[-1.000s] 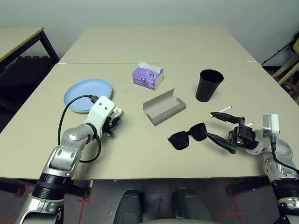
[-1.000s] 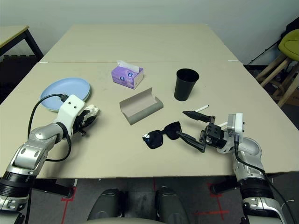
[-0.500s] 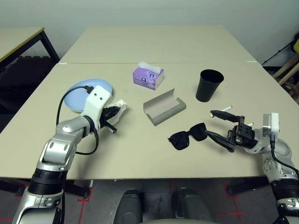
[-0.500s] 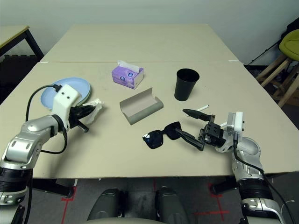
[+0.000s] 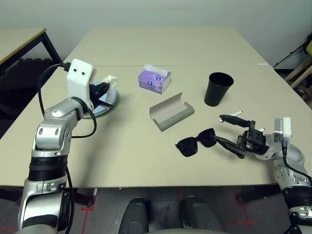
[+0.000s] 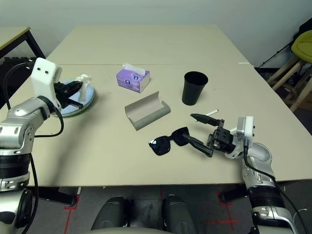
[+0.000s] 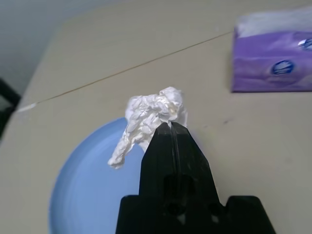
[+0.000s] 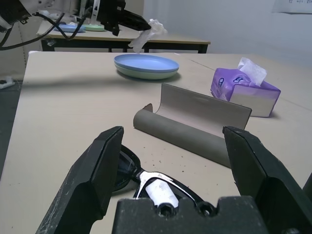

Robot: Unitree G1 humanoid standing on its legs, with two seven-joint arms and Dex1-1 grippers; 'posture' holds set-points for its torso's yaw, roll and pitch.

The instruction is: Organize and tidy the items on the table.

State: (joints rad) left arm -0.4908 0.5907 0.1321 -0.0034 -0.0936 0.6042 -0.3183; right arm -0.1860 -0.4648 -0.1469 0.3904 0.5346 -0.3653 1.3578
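My left gripper [image 7: 171, 126] is shut on the crumpled white tissue [image 7: 151, 113] and holds it in the air just over the blue plate [image 7: 83, 195], which is stacked on a green plate [image 8: 146, 74] at the left of the table [image 5: 146, 161]. My right gripper [image 5: 220, 129] rests open near the front right, its fingers above the table near the black sunglasses [image 5: 195, 142]. The grey glasses case [image 5: 170, 113] lies open in the middle. Behind it to the right stands the black cup [image 5: 218, 89]. A white pen [image 5: 235, 114] lies by the right gripper.
A purple tissue box [image 5: 154, 80] stands at the back centre, between the plates and the cup. A seam crosses the table behind it. A smaller wood-topped table [image 5: 19, 41] stands at the far left.
My left arm lifted the tissue off the table and carried it back and left, over the blue plate. The right gripper stayed put.
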